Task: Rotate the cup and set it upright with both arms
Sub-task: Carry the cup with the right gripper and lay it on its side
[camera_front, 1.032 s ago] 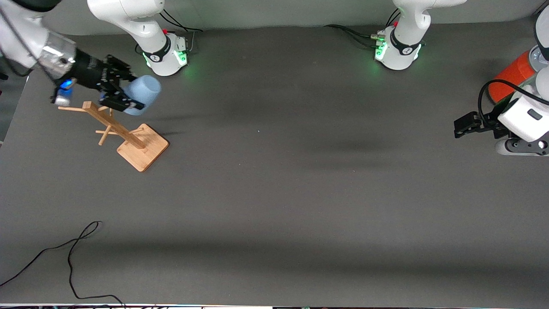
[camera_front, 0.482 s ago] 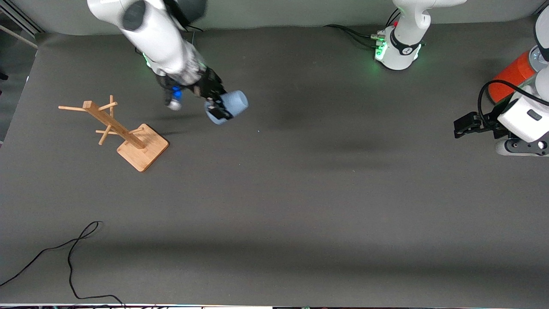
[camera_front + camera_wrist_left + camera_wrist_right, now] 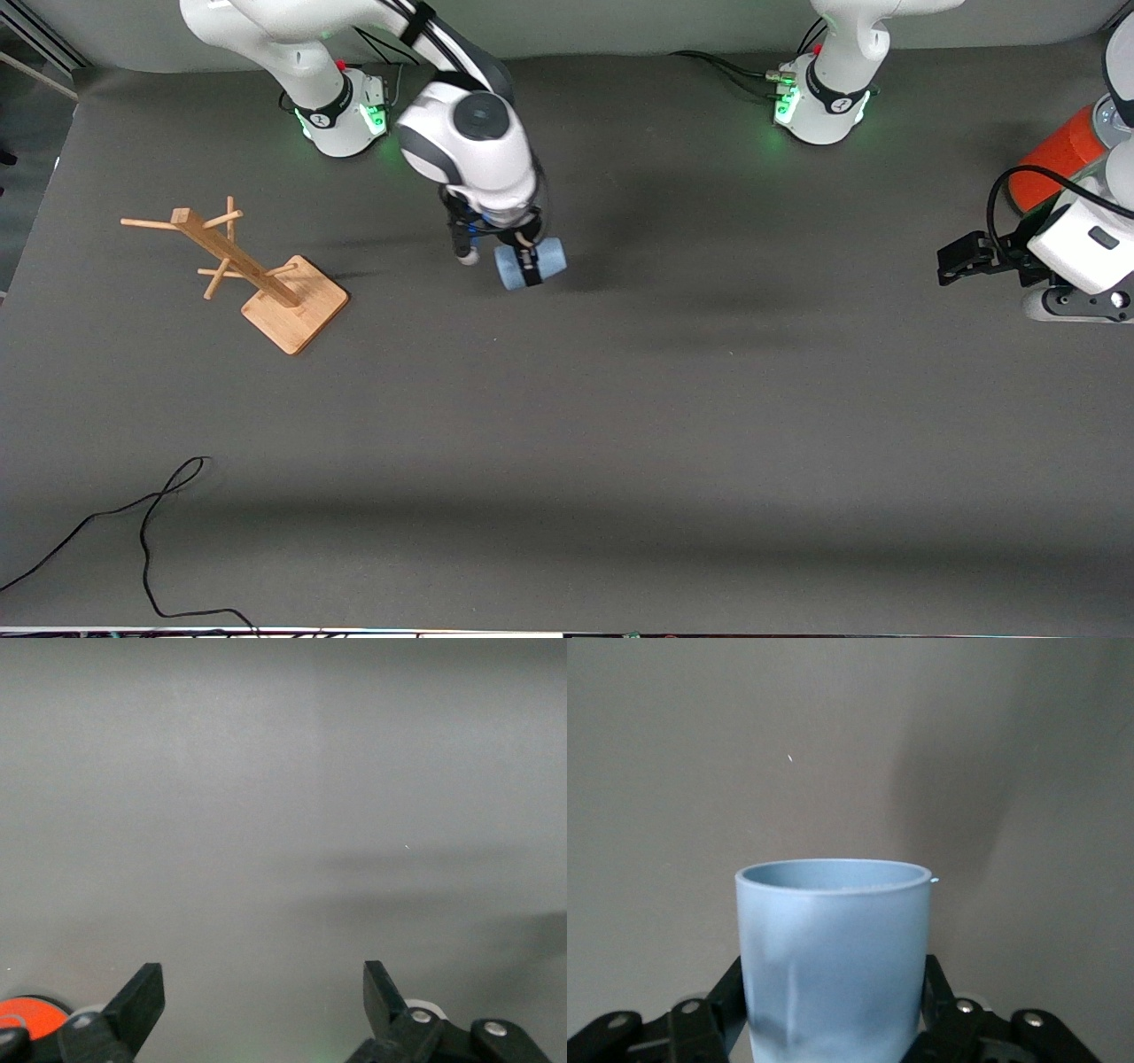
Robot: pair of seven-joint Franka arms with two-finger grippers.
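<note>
On the bench (image 3: 620,425) the step in hand seems the carrying: the right pincer (image 3: 529,263) grips the cup (image 3: 530,262) lying sideways above the middle, so next it must set the cup down on the bench, the left pincer (image 3: 961,257) waiting, open near the orange can (image 3: 1054,164).

I'm seeing bare counter (image 3: 620,425) lying open across the middle. The wooden rack (image 3: 252,275) is standing toward the right arm's end, the orange can (image 3: 1054,159) beside the left gripper (image 3: 961,259).
</note>
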